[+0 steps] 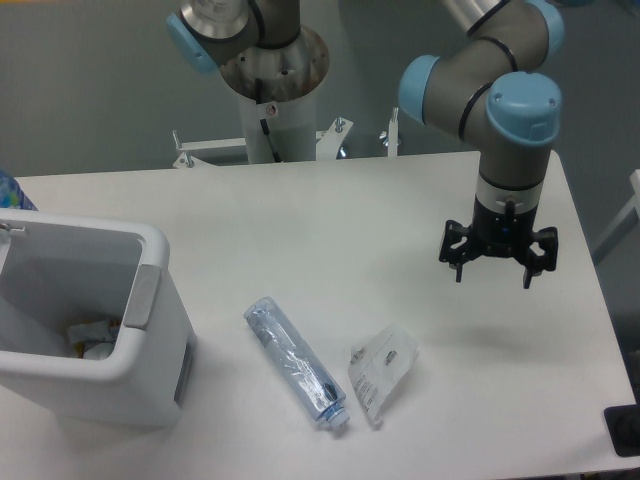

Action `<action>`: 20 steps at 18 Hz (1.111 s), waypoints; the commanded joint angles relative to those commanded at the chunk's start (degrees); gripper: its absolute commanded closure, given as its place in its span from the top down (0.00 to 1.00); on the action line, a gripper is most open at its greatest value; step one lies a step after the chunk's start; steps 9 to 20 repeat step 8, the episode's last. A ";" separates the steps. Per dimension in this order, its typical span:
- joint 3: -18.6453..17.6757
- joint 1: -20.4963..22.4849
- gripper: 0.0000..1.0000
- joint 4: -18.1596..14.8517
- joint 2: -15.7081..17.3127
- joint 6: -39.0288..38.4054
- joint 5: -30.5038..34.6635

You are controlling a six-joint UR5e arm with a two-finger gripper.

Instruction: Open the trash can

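The trash can (95, 330) sits at the table's (300, 220) left edge, and we see straight into it: no lid covers the top, scraps lie at the bottom, and the grey push tab (143, 295) faces right. We judge the opening done. A crushed plastic bottle (296, 363) and a clear wrapper (381, 372) lie just beside it. Our gripper (497, 270) hangs well apart to the right, fingers spread, holding nothing; we should keep high and clear of the litter.
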 joint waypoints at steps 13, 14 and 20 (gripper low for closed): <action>-1.50 -1.23 1.00 0.44 0.00 1.59 1.95; -1.50 -1.23 1.00 0.44 0.00 1.59 1.95; -1.50 -1.23 1.00 0.44 0.00 1.59 1.95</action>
